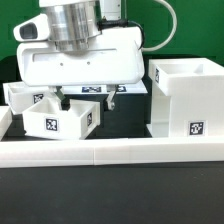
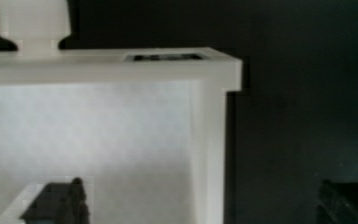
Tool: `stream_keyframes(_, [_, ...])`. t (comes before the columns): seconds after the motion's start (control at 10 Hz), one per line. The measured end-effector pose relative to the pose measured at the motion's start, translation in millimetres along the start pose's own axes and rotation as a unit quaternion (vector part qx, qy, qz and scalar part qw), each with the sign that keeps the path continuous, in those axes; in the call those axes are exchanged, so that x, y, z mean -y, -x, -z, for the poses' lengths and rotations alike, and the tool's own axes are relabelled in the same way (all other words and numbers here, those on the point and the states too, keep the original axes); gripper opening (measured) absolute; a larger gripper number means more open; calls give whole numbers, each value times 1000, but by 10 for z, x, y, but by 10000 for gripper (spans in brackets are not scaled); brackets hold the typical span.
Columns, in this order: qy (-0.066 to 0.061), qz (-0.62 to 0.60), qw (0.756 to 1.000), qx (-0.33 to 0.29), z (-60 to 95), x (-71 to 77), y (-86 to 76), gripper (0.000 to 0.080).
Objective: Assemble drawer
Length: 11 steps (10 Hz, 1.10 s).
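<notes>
The drawer parts stand on the black table. The big open cube housing (image 1: pixel 185 98) is at the exterior view's right. Two smaller tagged trays are at the left: one near the edge (image 1: pixel 20 100) and a nearer one (image 1: pixel 62 122). My gripper (image 1: pixel 88 102) hangs open just above the nearer tray, one finger over its inside and the other outside its right wall. In the wrist view the gripper (image 2: pixel 204 205) is open and empty, its dark fingertips (image 2: pixel 55 200) either side of the white tray's (image 2: pixel 105 130) wall. A white knob-like shape (image 2: pixel 34 25) shows past the tray.
The long low white wall (image 1: pixel 110 153) runs across the front of the table, close before the trays and the housing. The marker board (image 1: pixel 95 91) lies flat behind the trays, under my hand. A green backdrop runs across the back.
</notes>
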<state>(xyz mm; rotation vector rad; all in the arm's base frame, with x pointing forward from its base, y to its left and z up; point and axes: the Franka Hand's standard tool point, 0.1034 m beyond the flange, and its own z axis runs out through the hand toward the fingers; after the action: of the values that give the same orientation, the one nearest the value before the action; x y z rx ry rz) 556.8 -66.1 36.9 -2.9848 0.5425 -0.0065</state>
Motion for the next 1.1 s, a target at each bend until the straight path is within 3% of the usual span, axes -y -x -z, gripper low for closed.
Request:
stream_keyframes(0.5, [11,6,1000,3,-268,10,144,649])
stream_keyframes(0.9, [14,10,1000,2,-309,-19,153,649])
stream_keyframes(1.1, [14,10,1000,2,-310,-15,154,386])
